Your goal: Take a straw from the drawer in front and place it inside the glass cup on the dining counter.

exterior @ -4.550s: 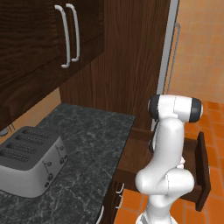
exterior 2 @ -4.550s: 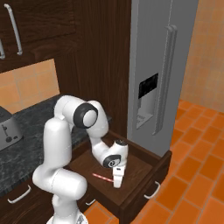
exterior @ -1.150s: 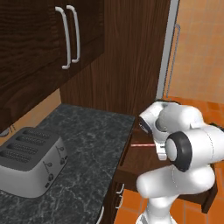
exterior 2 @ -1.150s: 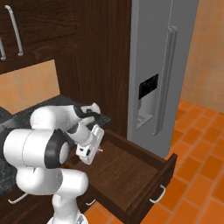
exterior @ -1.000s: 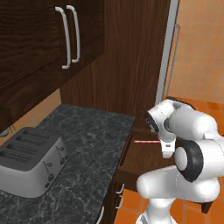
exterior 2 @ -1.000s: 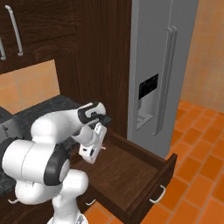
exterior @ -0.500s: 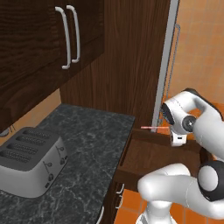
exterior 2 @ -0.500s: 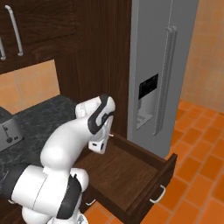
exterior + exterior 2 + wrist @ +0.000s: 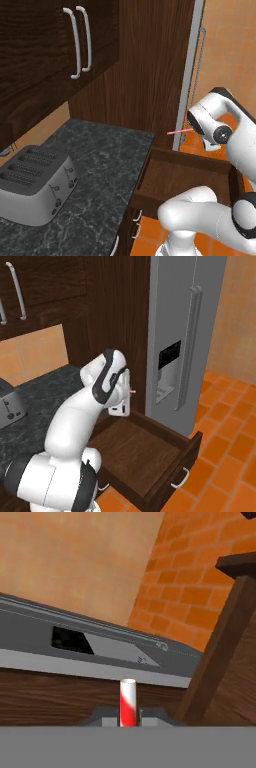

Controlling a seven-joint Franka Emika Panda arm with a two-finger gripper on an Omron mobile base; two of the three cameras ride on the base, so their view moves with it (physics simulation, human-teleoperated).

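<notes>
gripper [image 9: 128,714] clamped on straw [image 9: 128,702], lower centre of hand view | straw [image 9: 179,131] right of centre in left base view, above open drawer [image 9: 187,175] | no legible writing

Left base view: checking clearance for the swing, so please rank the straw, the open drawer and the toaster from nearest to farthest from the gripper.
1. Straw: held in the shut gripper.
2. Drawer: just below.
3. Toaster: far left on the black worktop.
</notes>
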